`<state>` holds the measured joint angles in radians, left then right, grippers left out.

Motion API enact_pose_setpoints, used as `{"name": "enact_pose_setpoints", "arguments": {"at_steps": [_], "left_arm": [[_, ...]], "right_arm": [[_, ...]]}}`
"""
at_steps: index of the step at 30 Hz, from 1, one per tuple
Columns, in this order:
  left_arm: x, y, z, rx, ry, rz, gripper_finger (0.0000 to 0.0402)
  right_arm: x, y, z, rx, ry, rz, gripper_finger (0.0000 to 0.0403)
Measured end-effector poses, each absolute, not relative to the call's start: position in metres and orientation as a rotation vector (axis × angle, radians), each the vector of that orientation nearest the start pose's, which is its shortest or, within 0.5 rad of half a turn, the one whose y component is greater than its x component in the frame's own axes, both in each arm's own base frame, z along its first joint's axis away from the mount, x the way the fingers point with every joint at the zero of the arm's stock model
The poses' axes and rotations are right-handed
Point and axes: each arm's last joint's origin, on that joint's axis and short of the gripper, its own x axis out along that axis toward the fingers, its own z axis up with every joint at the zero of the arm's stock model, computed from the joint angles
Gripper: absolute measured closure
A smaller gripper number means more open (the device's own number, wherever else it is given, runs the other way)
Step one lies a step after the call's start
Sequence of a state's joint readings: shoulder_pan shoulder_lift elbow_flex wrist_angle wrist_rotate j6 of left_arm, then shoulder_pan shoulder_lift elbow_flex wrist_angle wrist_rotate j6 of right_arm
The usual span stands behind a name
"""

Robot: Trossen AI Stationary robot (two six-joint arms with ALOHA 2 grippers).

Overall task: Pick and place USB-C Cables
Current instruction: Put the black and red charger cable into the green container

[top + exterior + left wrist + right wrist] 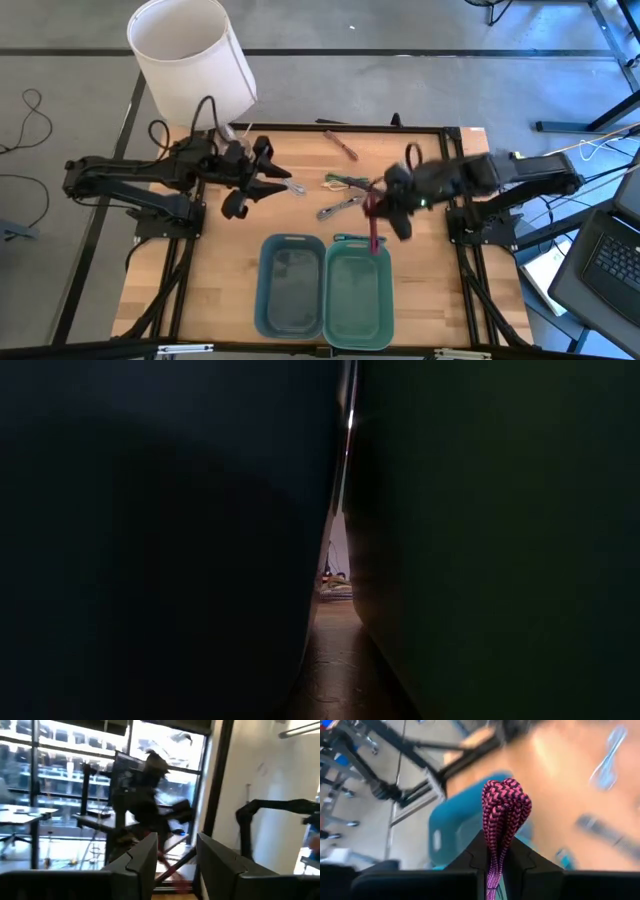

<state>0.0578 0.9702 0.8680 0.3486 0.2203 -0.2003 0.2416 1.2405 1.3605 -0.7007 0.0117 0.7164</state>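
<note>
A magenta-and-black braided USB-C cable (505,802), folded into a bundle, is in my right gripper (380,207), which is shut on it above the far rim of the green tray (358,312). Loose cables lie on the wooden table: a grey one (292,187), a green one (345,182), another grey one (338,207) and a brown one (342,144). My left gripper (175,847) is open and holds nothing. It hovers over the table's left part (266,176), near the first grey cable. My right gripper pinches the folded bundle between its two fingers, several strands together (496,851). The looped end (506,790) sticks out past the fingertips. The fingers slant down from the table's right. The rest of the cable (374,235) hangs below, clear of the table.
A blue tray (290,315) stands beside the green one at the table's near edge; both block almost all of the low view. A white bucket (190,55) stands beyond the far left corner. A laptop (610,255) sits off the table's right side.
</note>
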Motion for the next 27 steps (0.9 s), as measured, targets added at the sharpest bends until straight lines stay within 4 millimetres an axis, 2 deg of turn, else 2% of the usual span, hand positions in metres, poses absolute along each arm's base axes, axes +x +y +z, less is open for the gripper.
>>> {"name": "enact_pose_setpoints", "arguments": {"at_steps": [6,12,17,23,27], "left_arm": [[0.204,0.006,0.384,-0.116,-0.24,-0.166,0.0289],[0.203,0.005,0.383,-0.101,-0.231,-0.186,0.0297],[0.203,0.005,0.383,-0.131,-0.225,-0.217,0.0295],[0.203,0.005,0.383,-0.138,-0.226,-0.215,0.0293],[0.203,0.005,0.383,-0.144,-0.229,-0.189,0.0293]], "right_arm": [[0.256,0.101,0.367,0.783,0.713,-0.091,0.0376],[0.271,0.137,0.337,0.923,0.82,-0.183,0.0376],[0.278,0.164,0.311,0.894,0.915,-0.2,0.0376],[0.288,0.181,0.283,0.839,0.986,-0.239,0.0376],[0.299,0.19,0.257,0.825,1.072,-0.268,0.0376]]}}
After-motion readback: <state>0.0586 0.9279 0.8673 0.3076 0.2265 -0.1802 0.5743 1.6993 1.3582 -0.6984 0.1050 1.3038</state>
